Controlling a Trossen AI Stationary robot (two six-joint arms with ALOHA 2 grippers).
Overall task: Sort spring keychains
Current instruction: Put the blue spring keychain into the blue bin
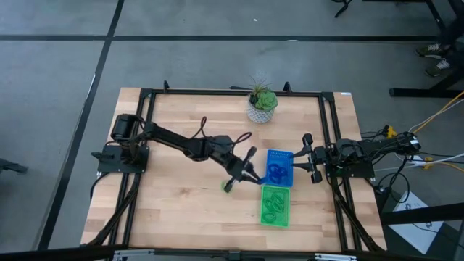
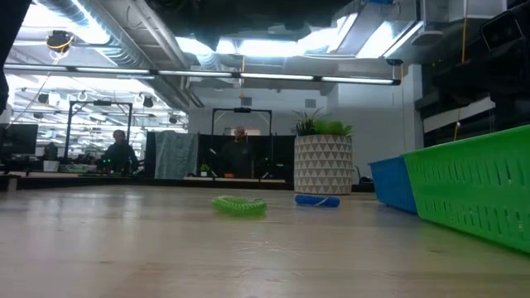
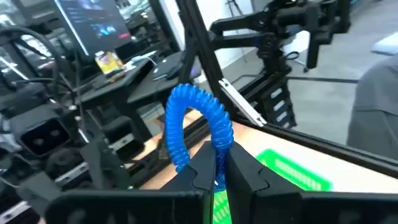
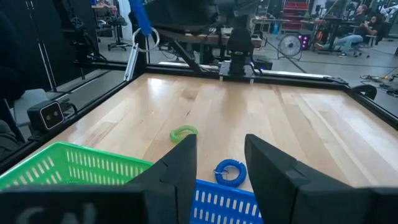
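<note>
My left gripper (image 1: 250, 174) hangs above the table's middle, just left of the blue tray (image 1: 288, 156), and is shut on a blue spring keychain (image 3: 193, 118). The right wrist view shows that keychain (image 4: 140, 18) high up with a metal ring below it. A light green keychain (image 1: 228, 186) (image 2: 239, 205) lies flat on the wood, and another blue one (image 4: 230, 173) (image 2: 317, 200) lies beside the blue tray. The green tray (image 1: 275, 217) sits nearer, holding green coils. The blue tray holds blue coils. My right gripper (image 4: 217, 162) waits open at the table's right edge. My left gripper pinches the blue keychain between its two fingers (image 3: 249, 174) at the coil's two ends (image 3: 221, 142). The coil arches out as a loop beyond the fingertips. It is lifted clear of the table.
A potted plant (image 1: 262, 105) (image 2: 323, 164) stands at the far edge in the middle. A black frame (image 1: 145, 130) runs round the tabletop. Bare wood lies left of and in front of the trays. People sit in the room beyond the table.
</note>
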